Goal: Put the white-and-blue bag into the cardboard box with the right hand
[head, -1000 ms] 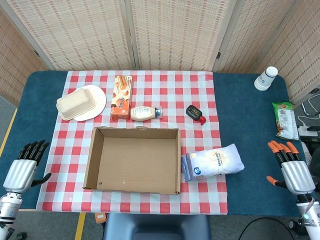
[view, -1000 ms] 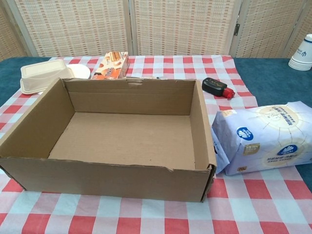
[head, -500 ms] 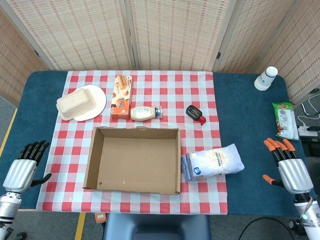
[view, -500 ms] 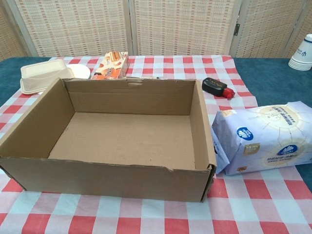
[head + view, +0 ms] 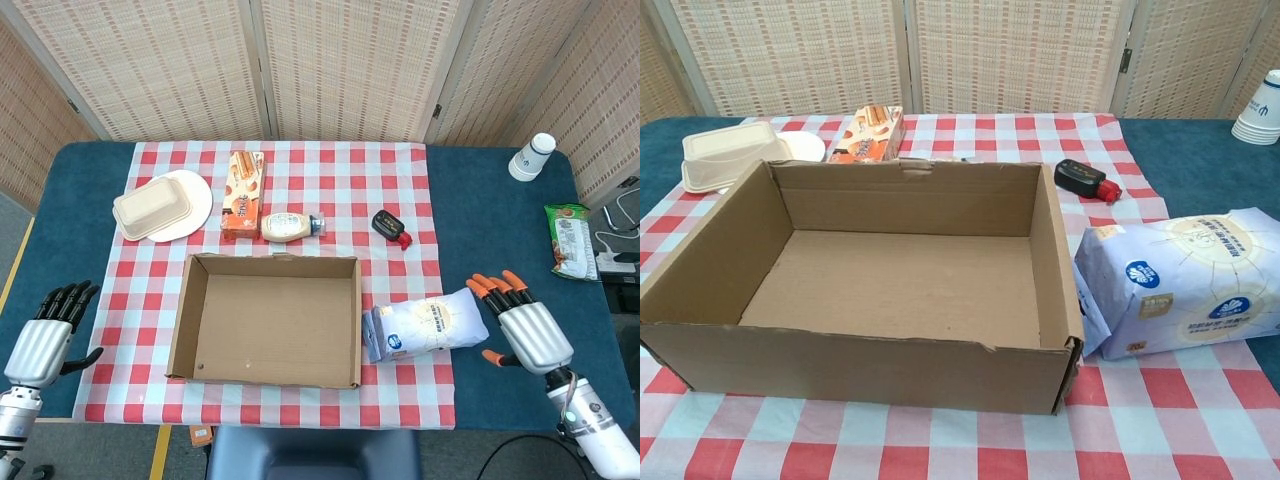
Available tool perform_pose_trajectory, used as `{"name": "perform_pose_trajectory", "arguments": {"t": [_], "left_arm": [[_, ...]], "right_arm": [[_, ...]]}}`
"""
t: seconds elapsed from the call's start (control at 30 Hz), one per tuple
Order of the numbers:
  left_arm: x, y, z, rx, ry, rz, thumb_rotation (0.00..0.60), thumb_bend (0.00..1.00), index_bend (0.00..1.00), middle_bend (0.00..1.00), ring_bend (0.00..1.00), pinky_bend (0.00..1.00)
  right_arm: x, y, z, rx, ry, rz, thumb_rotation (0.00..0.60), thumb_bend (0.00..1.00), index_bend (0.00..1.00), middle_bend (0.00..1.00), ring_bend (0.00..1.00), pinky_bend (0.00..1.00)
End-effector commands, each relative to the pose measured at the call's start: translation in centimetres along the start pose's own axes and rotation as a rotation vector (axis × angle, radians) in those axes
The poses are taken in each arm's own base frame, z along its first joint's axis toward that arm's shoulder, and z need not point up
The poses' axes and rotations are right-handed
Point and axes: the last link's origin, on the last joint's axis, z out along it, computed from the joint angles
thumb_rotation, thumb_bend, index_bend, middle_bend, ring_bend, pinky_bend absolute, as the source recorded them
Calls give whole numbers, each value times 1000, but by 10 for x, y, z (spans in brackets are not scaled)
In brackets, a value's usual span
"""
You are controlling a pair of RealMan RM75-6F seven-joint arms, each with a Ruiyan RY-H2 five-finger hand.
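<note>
The white-and-blue bag (image 5: 426, 325) (image 5: 1180, 281) lies flat on the checked cloth, just right of the open cardboard box (image 5: 268, 320) (image 5: 890, 275), which has nothing in it. In the head view my right hand (image 5: 524, 329) hovers open just right of the bag, orange-tipped fingers spread, not touching it. My left hand (image 5: 48, 335) hovers open at the table's left front edge, far from the box. Neither hand appears in the chest view.
Behind the box lie a snack carton (image 5: 243, 192), a mayonnaise bottle (image 5: 290, 226), a black-and-red object (image 5: 391, 227) and a lidded container on a plate (image 5: 160, 207). A paper cup stack (image 5: 531, 157) and a green packet (image 5: 571, 240) sit at the far right.
My right hand has moved left across the blue table toward the bag, ending close beside it. The bag, the box and my left hand have not moved.
</note>
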Motion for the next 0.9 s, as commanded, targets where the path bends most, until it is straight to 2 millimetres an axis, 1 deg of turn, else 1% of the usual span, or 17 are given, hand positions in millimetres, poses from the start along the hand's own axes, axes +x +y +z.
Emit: {"name": "perform_pose_trajectory", "arguments": {"t": [0.03, 0.2, 0.37, 0.73, 0.9], "left_arm": [[1, 0, 0, -1, 3, -3, 600, 199, 0, 0, 0, 71], [0, -1, 0, -2, -5, -5, 600, 199, 0, 0, 0, 71], [1, -2, 0, 2, -1, -9, 600, 199, 0, 0, 0, 71], [0, -3, 1, 7, -10, -16, 600, 200, 0, 0, 0, 72], [2, -4, 1, 7, -5, -23, 600, 200, 0, 0, 0, 71]], "right_arm": [[2, -10, 13, 17, -57, -13, 600, 0, 0, 18, 0, 0], [-4, -16, 27, 18, -96, -13, 600, 0, 0, 1, 0, 0], [-14, -20, 40, 26, -137, 2, 600, 0, 0, 0, 0, 0], [-27, -36, 63, 72, -186, 3, 600, 0, 0, 0, 0, 0], [-38, -42, 73, 81, -221, 3, 600, 0, 0, 0, 0, 0]]}}
